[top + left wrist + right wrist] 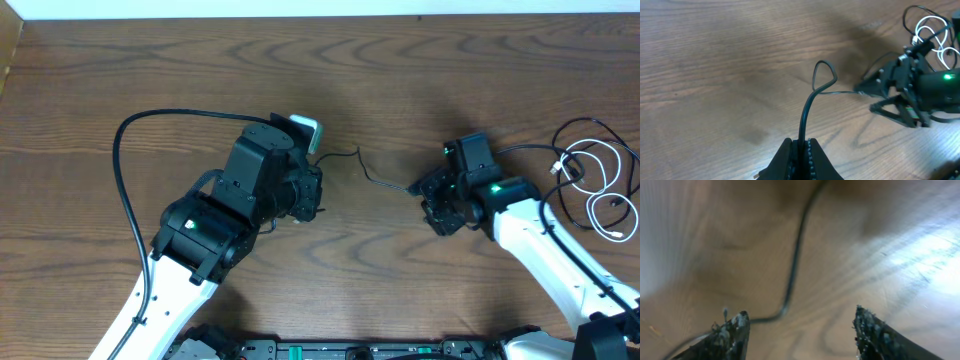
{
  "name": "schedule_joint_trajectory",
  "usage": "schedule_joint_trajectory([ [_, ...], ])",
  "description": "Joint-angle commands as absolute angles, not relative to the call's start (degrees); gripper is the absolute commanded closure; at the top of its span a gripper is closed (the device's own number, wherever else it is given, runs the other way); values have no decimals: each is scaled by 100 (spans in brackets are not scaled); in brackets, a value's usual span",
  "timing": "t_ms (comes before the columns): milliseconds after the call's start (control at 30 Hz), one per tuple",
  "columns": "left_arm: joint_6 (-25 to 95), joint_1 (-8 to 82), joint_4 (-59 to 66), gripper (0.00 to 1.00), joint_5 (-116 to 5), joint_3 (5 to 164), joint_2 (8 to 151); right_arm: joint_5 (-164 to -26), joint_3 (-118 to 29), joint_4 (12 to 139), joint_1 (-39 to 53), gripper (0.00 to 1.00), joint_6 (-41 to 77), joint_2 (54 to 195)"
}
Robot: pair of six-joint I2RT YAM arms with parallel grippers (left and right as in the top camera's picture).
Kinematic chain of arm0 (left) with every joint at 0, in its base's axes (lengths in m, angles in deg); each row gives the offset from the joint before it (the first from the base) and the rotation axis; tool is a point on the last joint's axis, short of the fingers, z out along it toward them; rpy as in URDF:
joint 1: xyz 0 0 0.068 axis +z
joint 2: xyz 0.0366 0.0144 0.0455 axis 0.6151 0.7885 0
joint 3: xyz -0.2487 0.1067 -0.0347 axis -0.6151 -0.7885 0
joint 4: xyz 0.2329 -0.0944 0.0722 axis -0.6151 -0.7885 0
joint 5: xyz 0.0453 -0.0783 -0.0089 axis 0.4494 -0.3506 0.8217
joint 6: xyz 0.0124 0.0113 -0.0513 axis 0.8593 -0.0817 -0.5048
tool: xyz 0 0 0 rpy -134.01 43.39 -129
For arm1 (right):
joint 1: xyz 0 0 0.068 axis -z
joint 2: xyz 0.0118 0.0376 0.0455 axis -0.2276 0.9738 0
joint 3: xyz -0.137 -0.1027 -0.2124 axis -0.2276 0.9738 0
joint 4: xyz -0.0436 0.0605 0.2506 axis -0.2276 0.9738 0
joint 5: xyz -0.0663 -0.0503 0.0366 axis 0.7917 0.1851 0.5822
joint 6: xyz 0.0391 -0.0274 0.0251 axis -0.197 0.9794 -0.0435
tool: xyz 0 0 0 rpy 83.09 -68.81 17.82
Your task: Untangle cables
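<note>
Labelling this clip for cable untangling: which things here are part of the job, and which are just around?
Job: black cable, clamped in left gripper; white cable, looped far right; right gripper, open.
Not the job: robot's thick cable; wooden table.

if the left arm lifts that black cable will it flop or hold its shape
Probably mostly floppy with some spring: the black cable rises from the shut left gripper and holds a small loop. Likely very light, being so thin. Pushed, it would probably slide on the smooth wooden table, not roll.
</note>
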State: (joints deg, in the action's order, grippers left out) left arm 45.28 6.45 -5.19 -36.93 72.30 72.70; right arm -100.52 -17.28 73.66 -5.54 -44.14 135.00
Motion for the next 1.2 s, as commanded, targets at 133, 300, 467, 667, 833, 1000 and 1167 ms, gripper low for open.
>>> schedule_joint_trajectory([
  [133, 4651, 663, -510, 93, -3883, 7317, 7211, -9289, -1501, 6374, -812, 34, -5059, 13535],
  [300, 4653, 665, -477, 93, -4058, 7317, 7211, -9007, -1492, 6317, -932, 42, -5245, 13570],
  [467, 4653, 665, -228, 92, -4069, 7317, 7097, -9031, -1492, 6319, -1063, 43, -5459, 13789],
  [667, 4651, 665, -78, 93, -4069, 7317, 6783, -9031, -1492, 6225, -1160, 52, -5586, 14130],
  [833, 4651, 665, -362, 93, -4065, 7317, 6743, -9029, -1492, 6186, -1160, 83, -5315, 14184],
  [1000, 4651, 665, -694, 92, -4069, 7317, 6879, -9029, -1492, 6193, -1160, 99, -4265, 14184],
  [1167, 4649, 663, -954, 92, -4071, 7317, 7102, -9029, -1492, 6217, -1160, 99, -3247, 14182],
])
